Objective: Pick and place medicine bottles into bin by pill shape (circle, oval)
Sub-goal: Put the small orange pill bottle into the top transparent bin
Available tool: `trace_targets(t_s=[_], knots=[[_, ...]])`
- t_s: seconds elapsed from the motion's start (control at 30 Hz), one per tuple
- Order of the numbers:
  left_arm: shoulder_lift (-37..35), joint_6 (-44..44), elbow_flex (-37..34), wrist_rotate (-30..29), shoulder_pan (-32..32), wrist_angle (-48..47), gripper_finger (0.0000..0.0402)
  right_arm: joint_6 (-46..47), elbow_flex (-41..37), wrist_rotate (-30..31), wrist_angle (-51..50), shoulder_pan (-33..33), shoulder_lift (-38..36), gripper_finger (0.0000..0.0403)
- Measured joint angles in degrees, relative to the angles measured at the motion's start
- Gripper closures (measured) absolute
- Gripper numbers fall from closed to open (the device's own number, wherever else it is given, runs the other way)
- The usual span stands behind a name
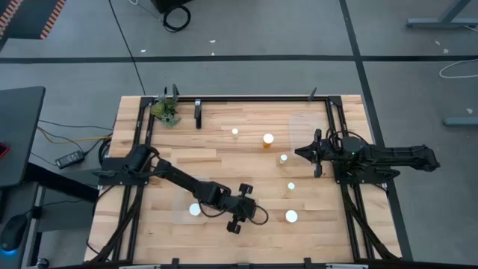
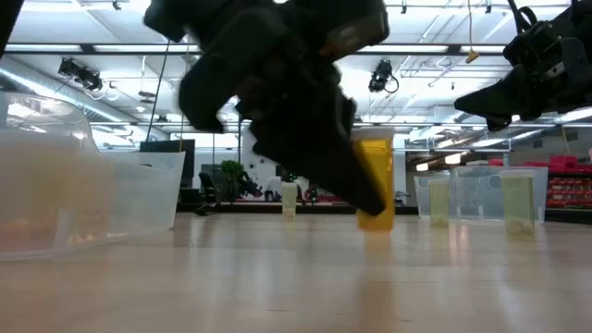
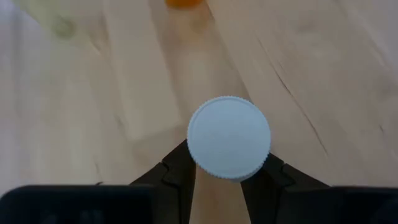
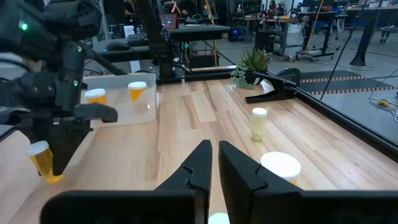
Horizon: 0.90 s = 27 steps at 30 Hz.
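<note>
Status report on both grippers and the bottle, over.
Left gripper shut on medicine bottle. Right gripper shut, empty, waiting. Path to clear bin looks open.

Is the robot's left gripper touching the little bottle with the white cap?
Touching. In the left wrist view the left gripper clamps the bottle from both sides.

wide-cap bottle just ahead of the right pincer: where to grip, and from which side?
Grip the wide-cap bottle on its amber body just under the cap, coming straight down. It stands upright with room around it. The cap overhangs the body, so it should act as a stop against slipping. The right pincer is shut; open it first.
</note>
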Motion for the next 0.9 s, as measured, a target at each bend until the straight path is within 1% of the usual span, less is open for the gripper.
trace_targets(t_s=[0.23,0.3,0.47,0.6,0.77,0.9], knots=[[-5.2,5.5,-0.1,0.0,3.3,0.0,0.0291,0.0,0.0,0.0,0.4,0.0,0.0,0.0366],[-6.7,7.4,-0.1,0.0,4.2,0.0,0.029,0.6,0.0,0.0,2.5,0.0,0.0,0.0366],[-9.1,12.5,0.0,0.1,7.4,1.9,0.0286,0.3,0.0,0.0,10.5,0.0,0.0,0.0366],[-9.3,15.2,0.0,0.0,10.6,3.7,0.0288,-2.4,0.0,0.0,19.4,0.0,0.0,0.0366],[-9.3,16.0,0.0,0.2,14.2,4.8,0.0287,1.2,0.0,0.0,29.4,0.0,0.0,0.0366],[-9.3,16.0,0.0,0.2,15.9,4.8,0.0284,2.4,0.0,0.1,33.8,0.0,0.0,0.0366]])
